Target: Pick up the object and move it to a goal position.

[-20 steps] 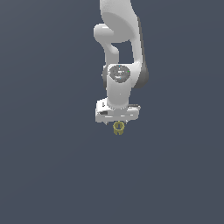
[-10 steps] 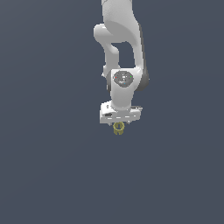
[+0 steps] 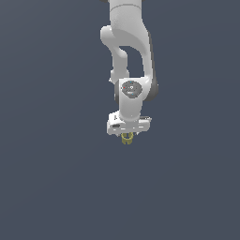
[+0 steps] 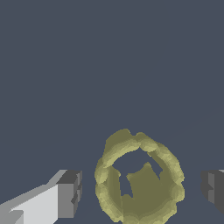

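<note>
Little has been shifted over the last second: the small olive-yellow ring-like object (image 3: 126, 138) is seen at the same spot under the gripper as before, while the wrist joint above it has been turned slightly and the arm's upper links have been resettled.

In the wrist view the object (image 4: 139, 177) is shown as a short hollow cylinder with a lumpy, notched rim, lying on the plain dark grey floor (image 3: 56, 187) between the two dark finger pads (image 4: 70, 194). A clear gap is left on each side, so the white gripper (image 3: 127, 136) is judged to be spread apart and not yet touching the ring. The ring is seen roughly midway between the two pads.

The step in hand is taken to be the final descent and closing. It would be done well if the gripper were kept centred, so that both pads meet the wall together and the ring is not pushed sideways. The pads should be brought low enough to bear on the wall, not the notched rim. Closing should be gentle, since so light a piece could be flicked away.

No goal marker is visible in either view.
</note>
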`<action>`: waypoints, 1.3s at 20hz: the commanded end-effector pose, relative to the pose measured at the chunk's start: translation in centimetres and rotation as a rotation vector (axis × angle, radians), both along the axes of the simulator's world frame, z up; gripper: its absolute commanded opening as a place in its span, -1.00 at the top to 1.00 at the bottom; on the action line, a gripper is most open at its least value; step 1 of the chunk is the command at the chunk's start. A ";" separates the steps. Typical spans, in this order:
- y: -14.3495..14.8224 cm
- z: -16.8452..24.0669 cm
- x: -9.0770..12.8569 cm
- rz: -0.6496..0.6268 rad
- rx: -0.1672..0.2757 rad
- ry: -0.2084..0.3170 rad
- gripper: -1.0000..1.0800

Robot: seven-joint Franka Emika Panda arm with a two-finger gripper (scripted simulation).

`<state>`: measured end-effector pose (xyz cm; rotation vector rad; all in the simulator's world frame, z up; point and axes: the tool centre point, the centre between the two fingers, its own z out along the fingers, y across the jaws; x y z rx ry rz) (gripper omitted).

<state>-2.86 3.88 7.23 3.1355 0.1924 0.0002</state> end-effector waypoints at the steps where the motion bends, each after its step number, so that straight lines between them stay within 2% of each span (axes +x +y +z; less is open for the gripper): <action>1: 0.0 -1.3 -0.1 0.000 0.000 0.001 -0.92; 9: 0.0 -3.2 0.0 0.001 0.000 0.000 -0.92; 10: 0.0 -3.2 0.0 0.001 0.000 0.000 1.00; 26: -0.1 -2.0 0.1 0.001 0.000 -0.001 1.00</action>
